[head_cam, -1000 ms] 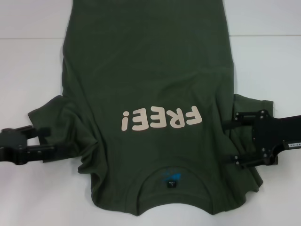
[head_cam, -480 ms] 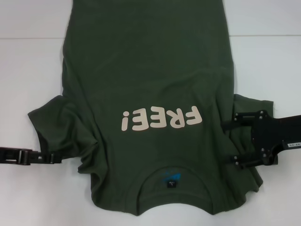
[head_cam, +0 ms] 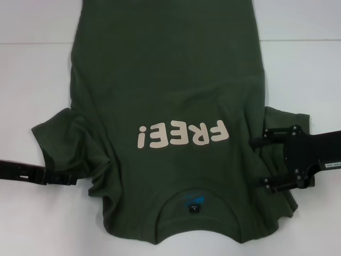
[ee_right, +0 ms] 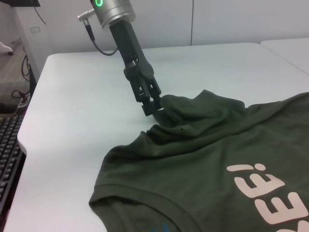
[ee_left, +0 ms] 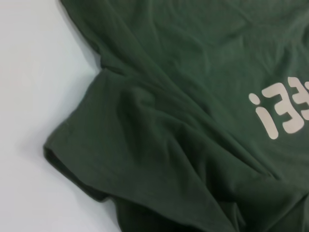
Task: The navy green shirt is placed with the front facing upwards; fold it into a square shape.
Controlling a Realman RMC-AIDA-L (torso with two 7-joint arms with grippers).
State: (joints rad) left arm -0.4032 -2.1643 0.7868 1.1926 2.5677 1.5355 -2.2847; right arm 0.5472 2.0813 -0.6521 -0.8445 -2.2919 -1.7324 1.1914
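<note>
The navy green shirt (head_cam: 170,106) is spread front side up on the white counter (head_cam: 32,96), its collar toward the robot and its body running off the far edge of the head view. Cream lettering reading "FREE!" (head_cam: 183,135) is printed across the chest and is seen upside down from the head camera. Inside the round collar a small dark label (head_cam: 195,208) is visible beneath a blue mark (head_cam: 193,200); nothing on the label can be read.

The left hand (head_cam: 72,180) lies low at the hem of the shirt's left sleeve (head_cam: 56,136). In the right wrist view its fingers (ee_right: 153,104) are pressed together and appear to be pinching the bunched sleeve cloth.

The right hand (head_cam: 261,162) is placed over the right sleeve (head_cam: 285,120), with its two fingers spread apart and hovering above the fabric, one nearer the collar and one farther.
</note>
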